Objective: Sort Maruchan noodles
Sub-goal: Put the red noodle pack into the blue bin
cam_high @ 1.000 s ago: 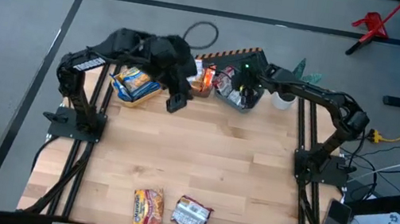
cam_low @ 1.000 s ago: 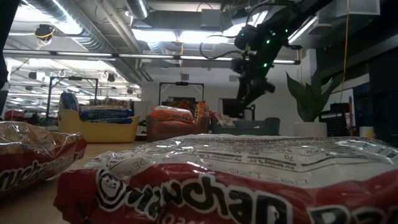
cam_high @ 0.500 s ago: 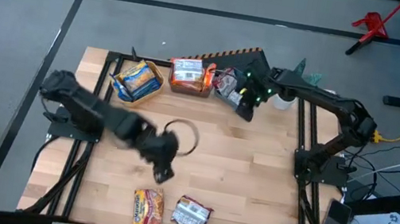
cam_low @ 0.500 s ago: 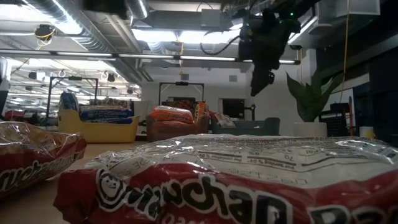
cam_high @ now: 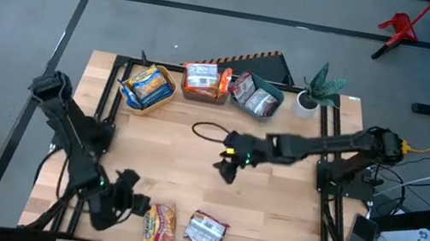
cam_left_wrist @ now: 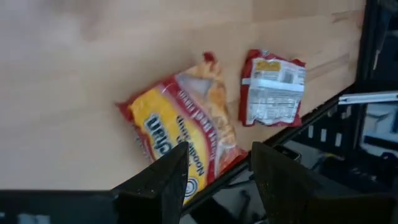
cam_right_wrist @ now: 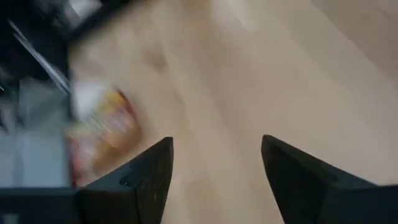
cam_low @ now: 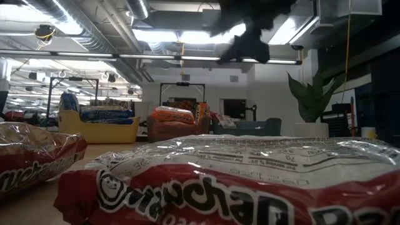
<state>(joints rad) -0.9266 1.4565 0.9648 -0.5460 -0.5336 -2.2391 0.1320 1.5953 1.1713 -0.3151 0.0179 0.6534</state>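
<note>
Two Maruchan packets lie flat near the table's near edge: an orange-yellow one [cam_high: 160, 223] [cam_left_wrist: 180, 134] and a red-silver one [cam_high: 206, 232] [cam_left_wrist: 273, 87]. Both fill the foreground of the low view. More packets sit in the three bins at the far edge. My left gripper [cam_high: 135, 204] [cam_left_wrist: 219, 152] is open, low over the near-left part of the table, just left of the orange-yellow packet. My right gripper [cam_high: 227, 167] [cam_right_wrist: 216, 144] is open above the table's middle and touches nothing.
A yellow bin [cam_high: 128, 91], an orange bin [cam_high: 202, 94] and a grey bin [cam_high: 275, 97] stand in a row along the far edge. A small potted plant [cam_high: 320, 85] is at the far right corner. A dark cable loop [cam_high: 206, 131] sticks out from my right gripper, above the table's middle.
My left gripper has swept from beside the yellow bin at the far edge across the table to the near-left edge, beside the orange-yellow packet. My right gripper has moved from over the grey bin toward the near edge, to the table's middle. The packets have stayed put.
</note>
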